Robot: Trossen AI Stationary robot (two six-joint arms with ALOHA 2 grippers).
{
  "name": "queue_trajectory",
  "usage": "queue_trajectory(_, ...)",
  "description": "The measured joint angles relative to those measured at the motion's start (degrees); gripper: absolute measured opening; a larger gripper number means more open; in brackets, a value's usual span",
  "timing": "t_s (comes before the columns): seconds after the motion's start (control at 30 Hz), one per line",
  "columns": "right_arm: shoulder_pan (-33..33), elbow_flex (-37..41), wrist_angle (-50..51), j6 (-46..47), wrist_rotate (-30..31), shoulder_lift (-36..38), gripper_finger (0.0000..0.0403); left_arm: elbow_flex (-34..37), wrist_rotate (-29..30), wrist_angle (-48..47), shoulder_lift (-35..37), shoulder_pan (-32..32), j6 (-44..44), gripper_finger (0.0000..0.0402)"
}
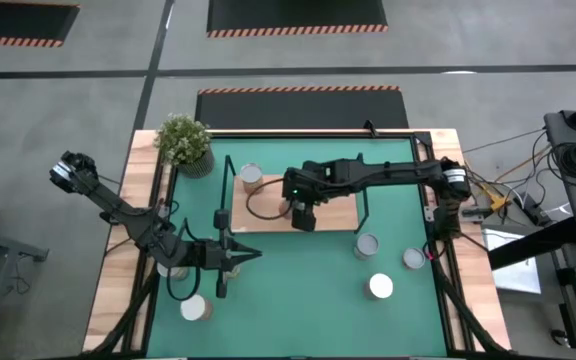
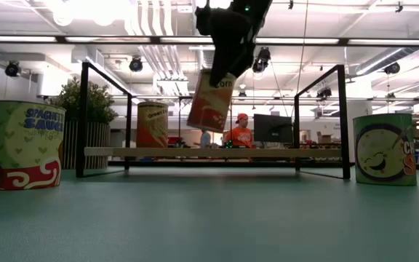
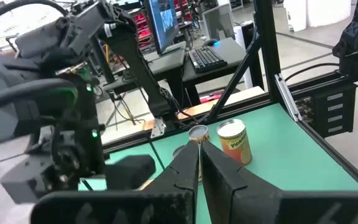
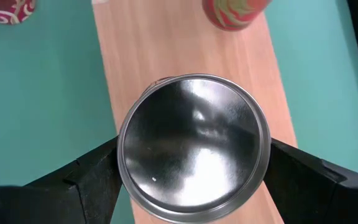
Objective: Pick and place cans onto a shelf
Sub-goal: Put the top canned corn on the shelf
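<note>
Gripping a tilted can (image 4: 194,146) above the shelf (image 1: 268,214), the right gripper (image 1: 302,214) hangs clear of the board. The left gripper (image 1: 251,255), fingers pressed together, waits over the mat (image 1: 298,290).

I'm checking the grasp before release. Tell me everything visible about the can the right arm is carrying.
The carried can is a metal cylinder with a round, shiny silver end, a raised rim and a red-and-cream label partly reading "orn". The right pincer clamps it, one dark finger on each side. In the low view it hangs tilted, clear above the wooden shelf board, touching only the fingers. Another can stands on the board's far left end.
</note>
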State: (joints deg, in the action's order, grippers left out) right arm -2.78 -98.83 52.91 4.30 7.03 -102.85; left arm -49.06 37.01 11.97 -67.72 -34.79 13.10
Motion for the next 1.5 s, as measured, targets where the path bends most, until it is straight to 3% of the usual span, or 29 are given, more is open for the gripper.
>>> queue_trajectory(0.6,-0.16,0.0,-4.38,-1.92,0.55,-3.72,0.0363,0.0,0.02,0.0,0.0,0.0,0.16,0.0)
queue_trajectory(1.0,1.52,0.15,-0.44,-2.22,0.5,5.07,0.0357,0.0,0.02,0.01,0.0,0.0,0.14,0.0)
queue_trajectory(1.2,4.21,6.37,-1.09,-6.13,0.4,8.64,0.0293,0.0,0.02,-0.03,0.0,0.0,-0.06,0.0)
queue_trajectory(1.37,4.4,15.08,-7.46,-8.02,1.17,10.18,0.0196,0.0,0.01,-0.02,0.0,-0.04,-0.06,0.0)
queue_trajectory(1.5,2.66,20.93,-14.2,-8.49,5.38,9.76,0.011,0.0,0.01,-0.02,0.0,-0.04,-0.06,0.0)
